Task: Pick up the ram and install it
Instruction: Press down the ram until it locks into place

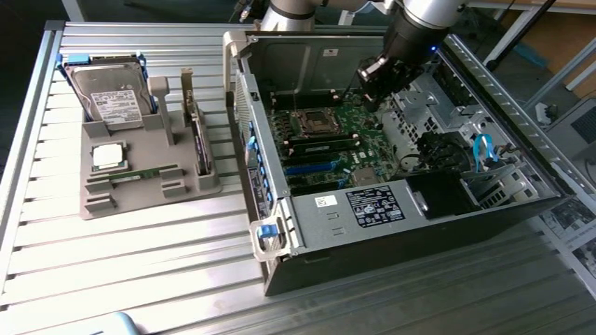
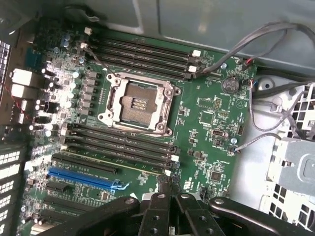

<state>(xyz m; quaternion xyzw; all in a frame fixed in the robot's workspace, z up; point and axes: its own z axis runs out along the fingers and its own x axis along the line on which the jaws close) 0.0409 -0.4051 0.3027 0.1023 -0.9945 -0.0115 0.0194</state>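
One ram [image 1: 142, 174] stands on its long edge in the grey holder [image 1: 102, 202] on the table, well apart from the gripper [image 1: 373, 105], which hangs inside the open case [image 1: 391, 251] over the motherboard [image 2: 197, 123]. Fingers [image 2: 160, 206] pressed together, nothing between them. Likely light, stiff, thin, fragile at chips and contacts; best pinched on the long edges, mid-length. The memory slots near the fingertips look empty. Ram's chips too small to make out.
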